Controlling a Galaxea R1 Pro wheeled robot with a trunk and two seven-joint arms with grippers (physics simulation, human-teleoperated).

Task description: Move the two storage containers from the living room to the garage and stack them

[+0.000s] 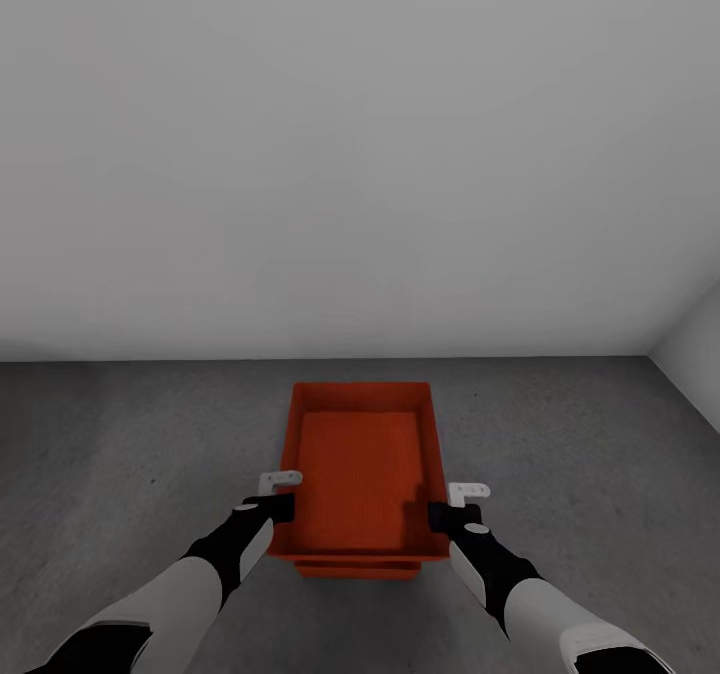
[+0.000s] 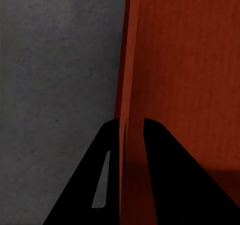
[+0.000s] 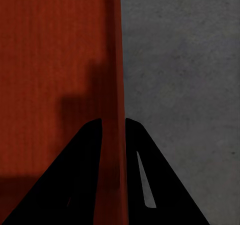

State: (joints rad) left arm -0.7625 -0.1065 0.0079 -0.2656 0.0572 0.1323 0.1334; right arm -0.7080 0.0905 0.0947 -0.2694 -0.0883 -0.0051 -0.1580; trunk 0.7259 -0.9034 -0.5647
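Each pinching a thin side wall near the near end, the left gripper [image 1: 281, 507] and right gripper [image 1: 443, 516] hold the upper container [image 1: 362, 469] over the lower container [image 1: 358, 569] on the garage floor [image 1: 120, 454]; likely light, stiff and slick-walled, its long axis points away toward the wall [image 1: 360, 154].

The left gripper [image 2: 132, 127] has its black fingers [image 2: 165, 175] straddling the storage container's [image 2: 185, 60] thin red-orange wall, above the grey concrete floor [image 2: 55, 60].
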